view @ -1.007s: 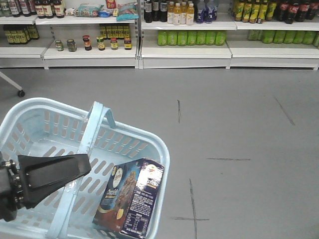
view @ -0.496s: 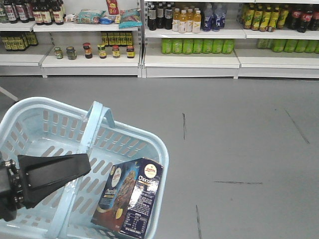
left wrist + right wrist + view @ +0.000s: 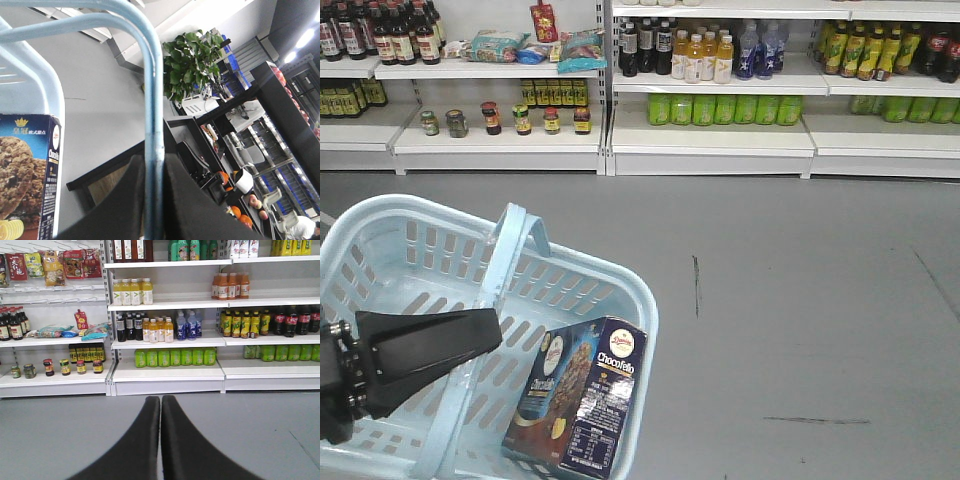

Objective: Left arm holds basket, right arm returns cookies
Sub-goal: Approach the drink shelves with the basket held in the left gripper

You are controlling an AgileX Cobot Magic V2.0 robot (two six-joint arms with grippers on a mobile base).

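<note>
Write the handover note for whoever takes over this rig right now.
Left gripper: shut on the handle of the basket.
Right gripper: shut, empty, facing the shelves.
Cookies: tilted on end in the basket's right corner, untouched.
Done: basket held.
Left: the right arm must open, lift the cookies out and put them back on a shelf.

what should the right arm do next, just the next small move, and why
Probably open the right gripper and bring it down to the Danisa Chocofello cookie box. Its jaws are shut on nothing, aimed at the shelves, while the box leans in the near right corner of the pale blue basket, whose handle the left gripper clamps.
</note>
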